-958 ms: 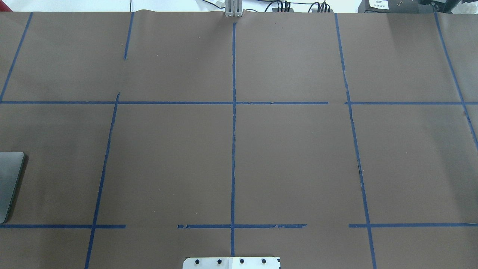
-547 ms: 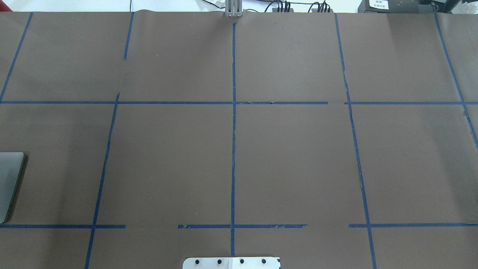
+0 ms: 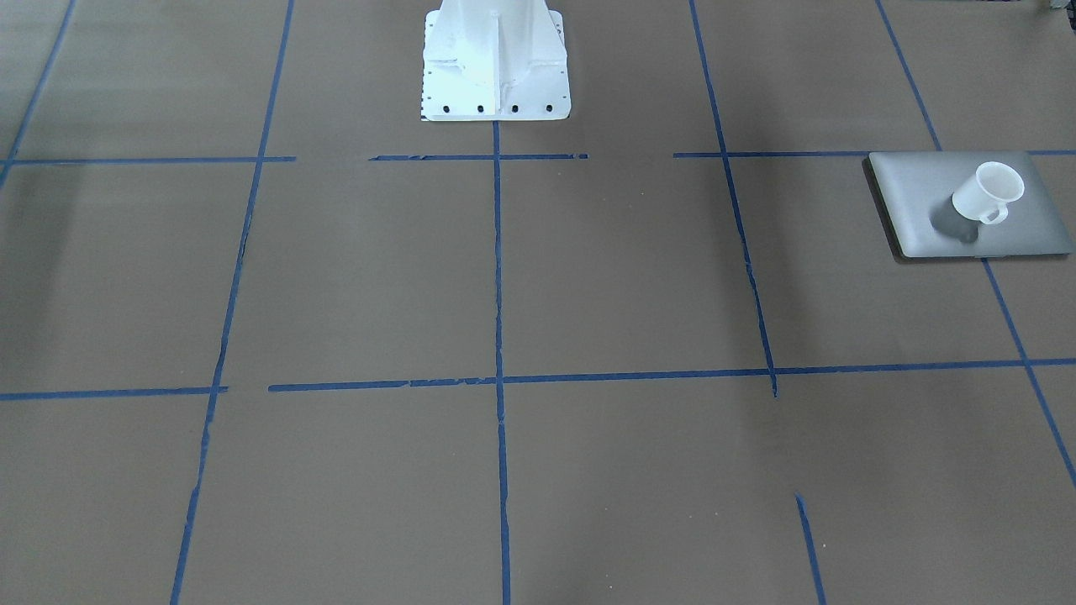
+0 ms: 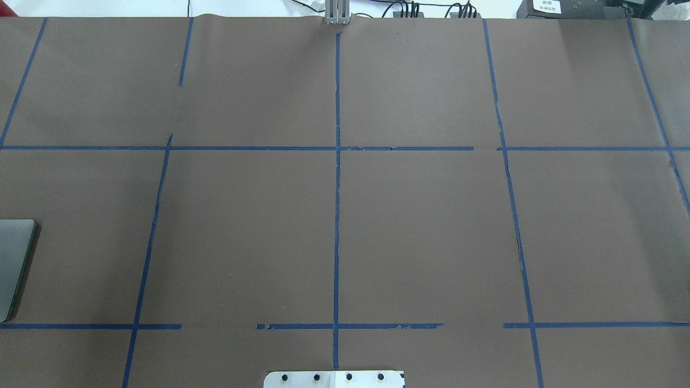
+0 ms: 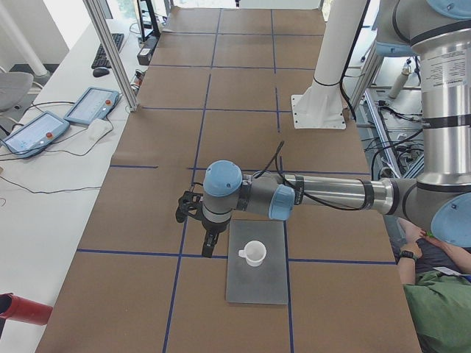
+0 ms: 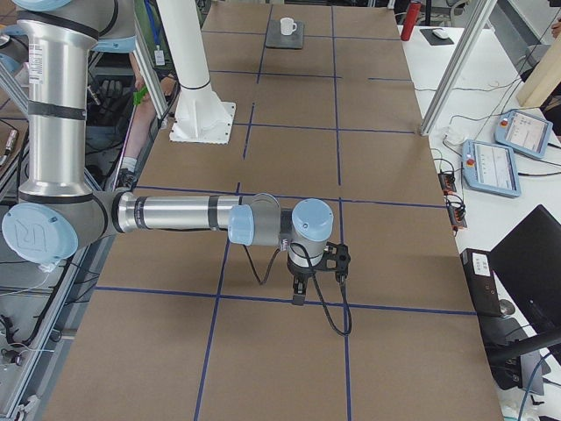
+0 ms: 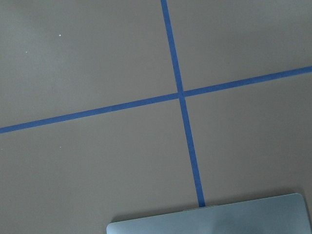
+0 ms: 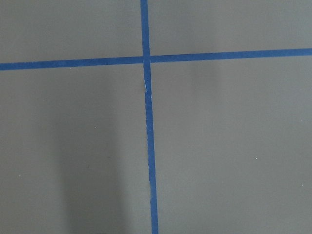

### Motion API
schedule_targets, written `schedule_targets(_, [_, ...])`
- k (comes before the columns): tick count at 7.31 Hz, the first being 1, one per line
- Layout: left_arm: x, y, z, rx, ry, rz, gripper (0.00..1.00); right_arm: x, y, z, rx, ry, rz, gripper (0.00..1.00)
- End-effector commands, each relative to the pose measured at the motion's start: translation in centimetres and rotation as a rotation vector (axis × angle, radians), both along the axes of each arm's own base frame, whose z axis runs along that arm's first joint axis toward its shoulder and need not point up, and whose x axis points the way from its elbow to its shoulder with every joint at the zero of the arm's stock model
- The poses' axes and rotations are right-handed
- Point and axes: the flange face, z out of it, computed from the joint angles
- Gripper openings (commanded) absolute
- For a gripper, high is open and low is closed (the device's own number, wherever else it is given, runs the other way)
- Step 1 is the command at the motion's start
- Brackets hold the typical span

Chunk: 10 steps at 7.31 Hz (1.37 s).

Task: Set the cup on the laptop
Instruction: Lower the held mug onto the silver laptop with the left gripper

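Note:
The white cup (image 3: pixel 988 192) stands upright on the silver-grey laptop (image 3: pixel 916 210), its handle toward the front camera. Both also show in the exterior left view, the cup (image 5: pixel 254 253) on the laptop (image 5: pixel 257 283), and far off in the exterior right view (image 6: pixel 287 26). An edge of the laptop shows in the overhead view (image 4: pixel 13 258) and in the left wrist view (image 7: pixel 219 222). My left gripper (image 5: pixel 208 246) hangs above the table beside the laptop's edge, apart from the cup. My right gripper (image 6: pixel 298 296) hangs above the table's other end. I cannot tell whether either is open or shut.
Blue tape lines (image 4: pixel 337 188) divide the brown table into squares. The white robot base (image 3: pixel 494 59) stands at the middle of the robot's side. A red object (image 5: pixel 22 309) lies at the table's left end. Pendants (image 6: pixel 495 162) lie on the side desk.

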Motion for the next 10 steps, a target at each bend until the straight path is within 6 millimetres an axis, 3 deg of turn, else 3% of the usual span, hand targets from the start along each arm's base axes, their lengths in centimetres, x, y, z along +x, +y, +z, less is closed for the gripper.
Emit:
schedule_targets(1, [-0.3,1.7,-0.5,-0.095,0.042,-0.004,1.00,0.0,0.0,0.0,0.000,0.000,0.000,1.00])
schedule_targets(6, [-0.3,1.9,0.9,-0.204,0.043,-0.008,1.00,0.0,0.0,0.0,-0.001,0.000,0.001,1.00])
schedule_targets(10, [-0.3,2.0,0.9,-0.207,0.041,-0.009,1.00,0.0,0.0,0.0,0.000,0.000,0.000,1.00])
